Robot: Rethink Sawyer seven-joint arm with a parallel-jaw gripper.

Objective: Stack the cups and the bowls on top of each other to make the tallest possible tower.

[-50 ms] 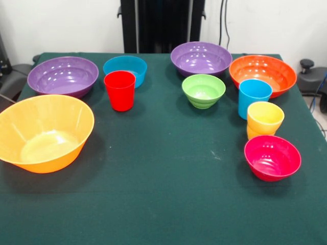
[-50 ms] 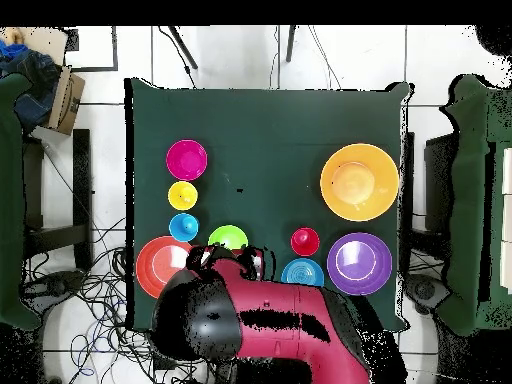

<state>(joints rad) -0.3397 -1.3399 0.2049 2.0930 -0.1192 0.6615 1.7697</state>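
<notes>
The yellow cup is stacked in another yellow one; every other piece stands alone on the green cloth. A red cup (image 1: 120,90) is in front of a blue bowl (image 1: 125,68). On the right, a sky-blue cup (image 1: 254,98), a yellow cup (image 1: 264,120) and a magenta bowl (image 1: 272,157) form a line. A ribbed green bowl (image 1: 203,90) sits mid-table. Two purple bowls (image 1: 63,75) (image 1: 201,57) and an orange bowl (image 1: 262,75) line the far side. A big yellow-orange bowl (image 1: 46,132) is at the left. In the overhead view the gripper (image 2: 236,260) lies beside the green bowl (image 2: 228,238), holding nothing.
The red and black arm (image 2: 260,320) lies folded over the table's robot-side edge and covers one purple bowl from above. Cables run over the floor at the left (image 2: 90,290). The table's green cloth (image 1: 168,168) spreads between the bowls.
</notes>
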